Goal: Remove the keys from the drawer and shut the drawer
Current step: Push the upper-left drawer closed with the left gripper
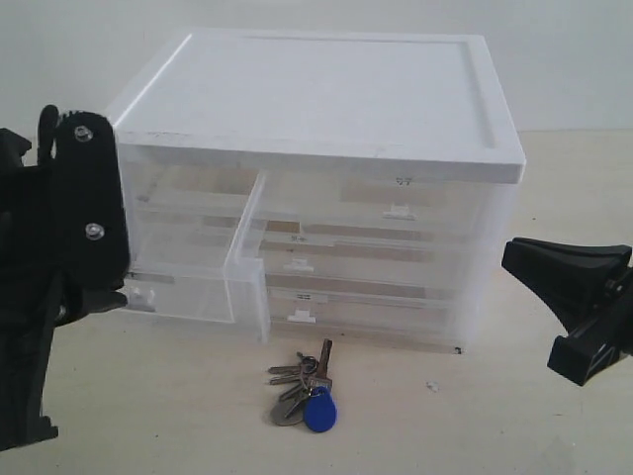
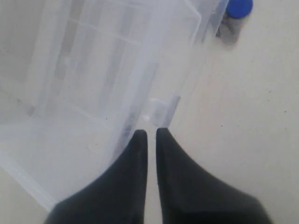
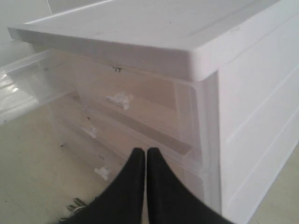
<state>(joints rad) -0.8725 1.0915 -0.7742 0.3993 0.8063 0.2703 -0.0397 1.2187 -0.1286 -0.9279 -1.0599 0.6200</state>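
Observation:
The keys, silver on a ring with a round blue fob, lie on the table in front of the cabinet; their tips also show in the right wrist view. The drawer, translucent and half-width, stands pulled out at the cabinet's upper left and looks empty. My left gripper is shut with nothing in it, its tips right at the drawer's small white handle; I cannot tell if they touch. My right gripper is shut and empty, hanging right of the cabinet.
The white cabinet has a flat lidded top and further translucent drawers, all pushed in. My left arm fills the left edge of the exterior view. The beige table stretches in front.

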